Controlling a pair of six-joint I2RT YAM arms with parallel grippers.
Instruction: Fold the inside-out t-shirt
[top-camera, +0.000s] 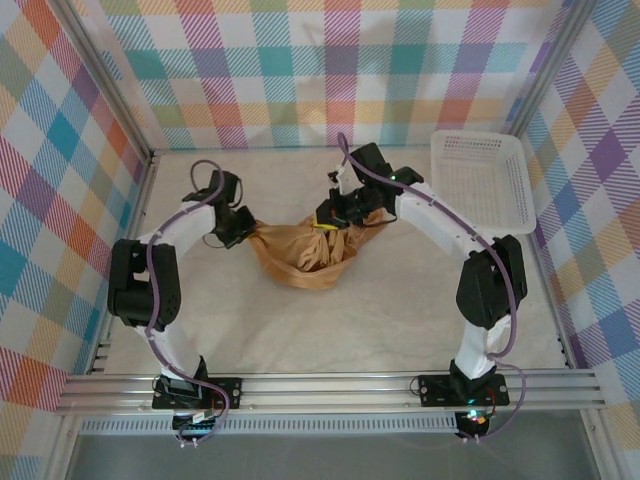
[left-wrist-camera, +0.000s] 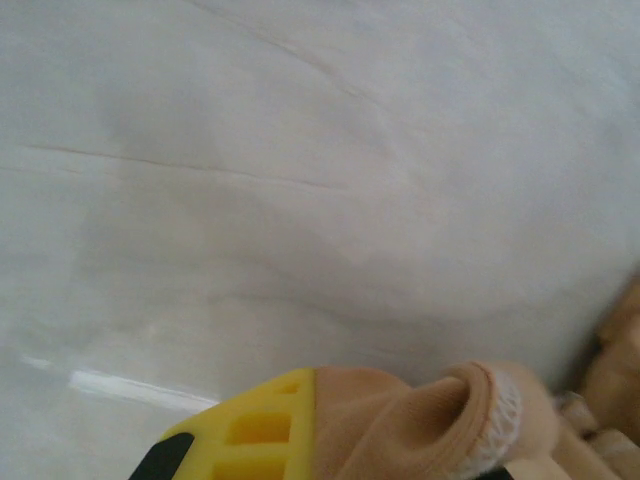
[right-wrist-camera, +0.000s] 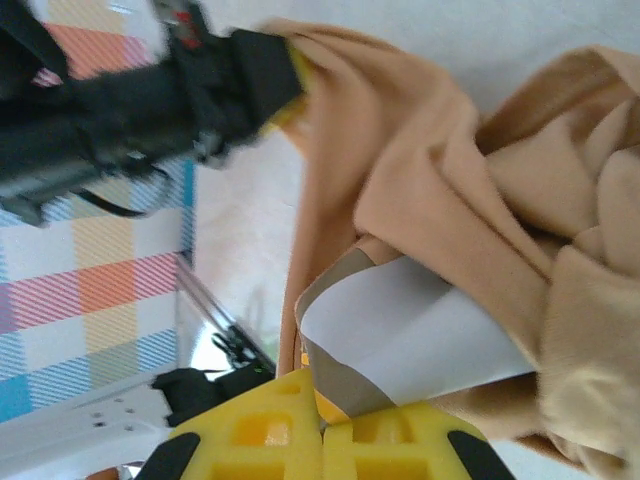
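A: Inside-out t-shirt (top-camera: 300, 258) hangs over the middle of the table (top-camera: 330, 330), sagging like a hammock between the arms; left gripper (top-camera: 243, 232) first, jaws pinched shut on a stitched edge of the cloth

B: Yes, its wrist view has that hem (left-wrist-camera: 470, 410) bunched against the yellow finger (left-wrist-camera: 250, 430). Soft, light stuff, it droops and creases wherever nothing holds it

A: Moving right, the right gripper (right-wrist-camera: 322, 428) is clamped shut too, on the cloth at a white printed patch

B: That is a thin hold, I'd say, it could slip. Better grips are the seams, shoulders or bottom hem, taken wide apart so the cloth spreads flat

A: And the white basket (top-camera: 480, 180) sits at far right, well apart
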